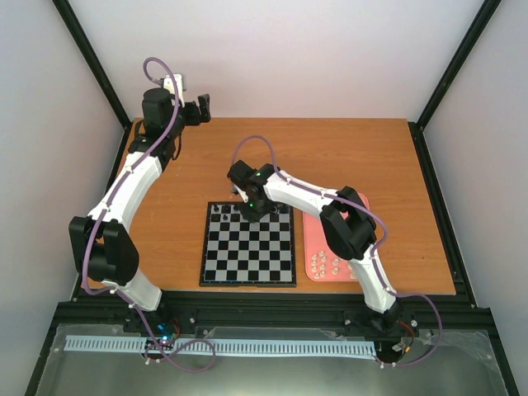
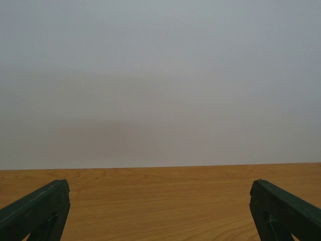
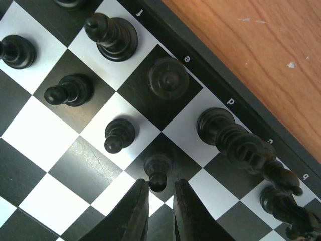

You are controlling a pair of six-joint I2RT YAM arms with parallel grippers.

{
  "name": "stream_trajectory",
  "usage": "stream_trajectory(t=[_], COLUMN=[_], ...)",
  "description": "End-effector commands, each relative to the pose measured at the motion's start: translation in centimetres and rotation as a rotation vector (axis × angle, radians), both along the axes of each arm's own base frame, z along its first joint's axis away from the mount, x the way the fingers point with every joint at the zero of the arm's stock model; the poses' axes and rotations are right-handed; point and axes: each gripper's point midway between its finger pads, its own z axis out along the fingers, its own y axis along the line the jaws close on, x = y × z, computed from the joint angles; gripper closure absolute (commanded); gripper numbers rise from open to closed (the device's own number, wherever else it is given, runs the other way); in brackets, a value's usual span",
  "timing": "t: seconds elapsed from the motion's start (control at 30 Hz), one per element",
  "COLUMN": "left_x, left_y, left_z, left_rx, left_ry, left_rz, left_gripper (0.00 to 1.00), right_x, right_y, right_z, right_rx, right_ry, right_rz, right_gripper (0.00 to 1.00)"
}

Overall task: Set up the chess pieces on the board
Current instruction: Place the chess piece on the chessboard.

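Several black pieces (image 3: pixel 111 36) stand on the board (image 1: pixel 247 266), white pieces (image 1: pixel 328 264) wait in the pink tray (image 1: pixel 312 239); right fingers (image 3: pixel 135 211) nearly closed at a pawn (image 3: pixel 158 168), grip unclear, left fingers (image 2: pixel 40 206) wide, empty.

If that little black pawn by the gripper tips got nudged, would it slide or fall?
The small glossy black pawn stands tall on a narrow round base, so it would likely tip, then roll. Its sheen suggests it may slip.

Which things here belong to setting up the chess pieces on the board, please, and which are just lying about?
Job: black chess pieces, board, right gripper over it, cream-white pieces in pink tray.
Lying about: white slotted strip by the arm bases; left gripper, open, far off.
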Motion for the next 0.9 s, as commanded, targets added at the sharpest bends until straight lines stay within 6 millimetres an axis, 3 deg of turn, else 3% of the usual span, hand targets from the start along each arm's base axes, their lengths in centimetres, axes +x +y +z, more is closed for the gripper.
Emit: stream_trajectory(t=[0.0, 0.67, 0.87], left_x=[0.4, 0.5, 0.4], left_y=[-0.2, -0.3, -0.3], left_z=[1.9, 1.7, 1.9], left_rx=[-0.002, -0.003, -0.004], left_ry=[-0.039, -0.036, -0.038], left_rz=[-0.001, -0.005, -0.004], left_gripper=[0.00, 0.00, 0.00], right_x=[-0.4, -0.1, 1.1], right_y=[-0.2, -0.5, -2.5], right_z=[1.9, 4.4, 7.6], right_rx=[0.005, 0.033, 0.037], right_ry=[-0.038, -0.094, -0.212], right_rz=[0.006, -0.003, -0.066], right_gripper=[0.81, 0.74, 0.54])
